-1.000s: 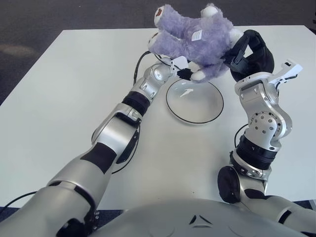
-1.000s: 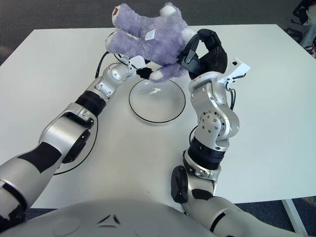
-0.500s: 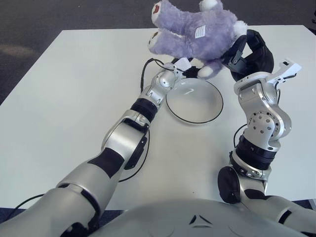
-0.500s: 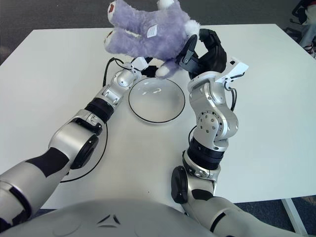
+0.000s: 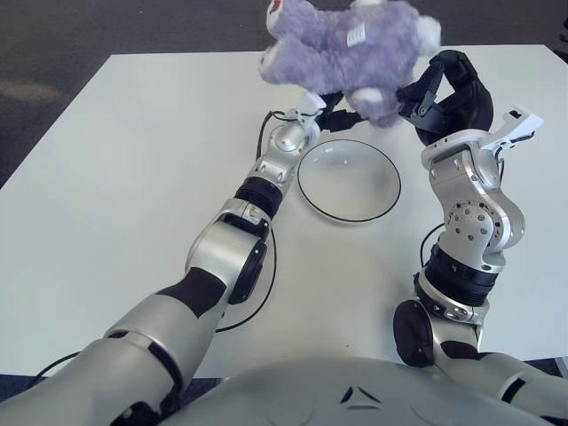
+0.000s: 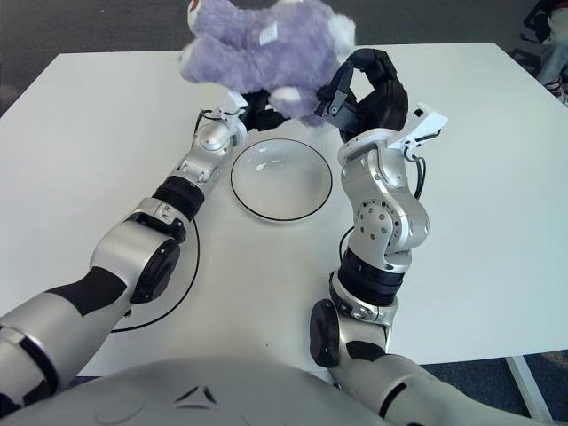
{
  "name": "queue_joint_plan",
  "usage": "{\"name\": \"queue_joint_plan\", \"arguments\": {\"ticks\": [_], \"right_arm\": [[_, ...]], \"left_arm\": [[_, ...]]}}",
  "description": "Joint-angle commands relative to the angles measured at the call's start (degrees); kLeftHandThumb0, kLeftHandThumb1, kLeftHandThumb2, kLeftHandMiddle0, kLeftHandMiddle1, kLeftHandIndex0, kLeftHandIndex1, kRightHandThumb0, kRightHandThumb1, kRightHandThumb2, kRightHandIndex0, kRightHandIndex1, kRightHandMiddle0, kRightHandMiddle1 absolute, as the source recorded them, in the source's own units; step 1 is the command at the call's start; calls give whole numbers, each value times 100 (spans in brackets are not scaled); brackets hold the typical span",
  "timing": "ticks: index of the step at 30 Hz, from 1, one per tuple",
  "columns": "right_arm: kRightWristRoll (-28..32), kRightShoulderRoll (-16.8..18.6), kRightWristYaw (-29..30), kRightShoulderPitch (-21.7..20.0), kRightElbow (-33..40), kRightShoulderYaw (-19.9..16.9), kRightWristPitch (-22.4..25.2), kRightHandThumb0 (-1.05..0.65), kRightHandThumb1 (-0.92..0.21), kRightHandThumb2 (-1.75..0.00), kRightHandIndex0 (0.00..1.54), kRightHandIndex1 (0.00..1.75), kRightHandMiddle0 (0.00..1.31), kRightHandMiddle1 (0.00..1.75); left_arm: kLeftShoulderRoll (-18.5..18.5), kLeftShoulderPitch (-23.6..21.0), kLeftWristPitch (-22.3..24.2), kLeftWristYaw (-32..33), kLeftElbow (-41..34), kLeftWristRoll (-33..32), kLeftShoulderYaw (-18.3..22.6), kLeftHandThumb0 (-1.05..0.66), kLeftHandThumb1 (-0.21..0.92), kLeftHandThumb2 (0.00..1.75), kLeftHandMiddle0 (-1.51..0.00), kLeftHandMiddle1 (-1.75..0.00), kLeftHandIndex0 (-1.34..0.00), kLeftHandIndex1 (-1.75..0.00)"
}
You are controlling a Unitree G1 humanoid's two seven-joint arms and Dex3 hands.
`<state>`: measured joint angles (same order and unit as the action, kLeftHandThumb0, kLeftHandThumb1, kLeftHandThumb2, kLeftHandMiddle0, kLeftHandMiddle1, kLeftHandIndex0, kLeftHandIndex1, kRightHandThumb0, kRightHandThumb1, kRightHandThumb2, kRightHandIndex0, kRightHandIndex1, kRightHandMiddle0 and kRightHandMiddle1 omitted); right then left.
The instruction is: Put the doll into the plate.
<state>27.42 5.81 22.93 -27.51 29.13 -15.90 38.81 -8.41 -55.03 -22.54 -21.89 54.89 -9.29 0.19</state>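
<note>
Table (image 5: 106,177): white; wide bare surface left of the arms, far edge just behind the doll.
Doll (image 5: 342,49): purple plush, aloft above the plate's far rim.
Plate (image 5: 349,180): white, dark rim, holds nothing.
Left hand (image 5: 324,98): under the doll, fingers spread open.
Right hand (image 5: 439,93): black fingers curled beside the doll; contact cannot be told.

White table (image 5: 106,177) fills most of the frame, surface plain. Dark grey carpeted floor (image 5: 133,27) runs along the upper edge and down the left side. Black cable (image 5: 257,293) loops on the table, lower left of centre.
</note>
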Motion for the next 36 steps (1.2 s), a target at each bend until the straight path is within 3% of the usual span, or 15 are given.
{"name": "queue_joint_plan", "arguments": {"ticks": [1, 11, 12, 14, 19, 29, 36], "right_arm": [[-65, -80, -97, 120, -69, -8, -72, 0, -11, -152, 81, 163, 53, 175], [10, -118, -177, 150, -141, -93, -83, 0, -11, -151, 83, 159, 53, 175], [24, -123, -193, 159, -146, -101, -80, 0, -11, -150, 83, 158, 53, 175], [74, -144, -249, 180, -154, -127, -62, 0, -11, -149, 84, 155, 53, 175], [130, -169, -353, 215, -164, -162, -43, 0, -11, -148, 86, 152, 54, 175], [205, -134, -460, 314, -223, -216, -6, 0, -10, -149, 87, 150, 54, 175], [67, -196, -378, 323, -241, -110, 182, 0, -12, -149, 83, 158, 52, 175]], "left_arm": [[-553, -47, -137, -511, 112, -592, 372, -83, 82, 9, 0, -32, 0, -1], [-663, -193, -630, -749, 453, -1058, 764, -69, 76, 11, -4, -30, 0, 0], [-670, -199, -689, -759, 479, -1075, 788, -68, 73, 16, -4, -31, 0, 0], [-690, -204, -854, -759, 525, -1096, 823, -64, 54, 51, -1, -38, 0, 0], [-705, -224, -1171, -758, 637, -1094, 859, -60, 40, 79, 0, -47, -2, -2], [-675, -306, -1753, -743, 789, -1120, 994, -57, 35, 85, 0, -51, 0, -20], [-506, -447, -2313, -413, 841, -930, 1022, -63, 39, 80, 0, -55, 0, -23]]}}
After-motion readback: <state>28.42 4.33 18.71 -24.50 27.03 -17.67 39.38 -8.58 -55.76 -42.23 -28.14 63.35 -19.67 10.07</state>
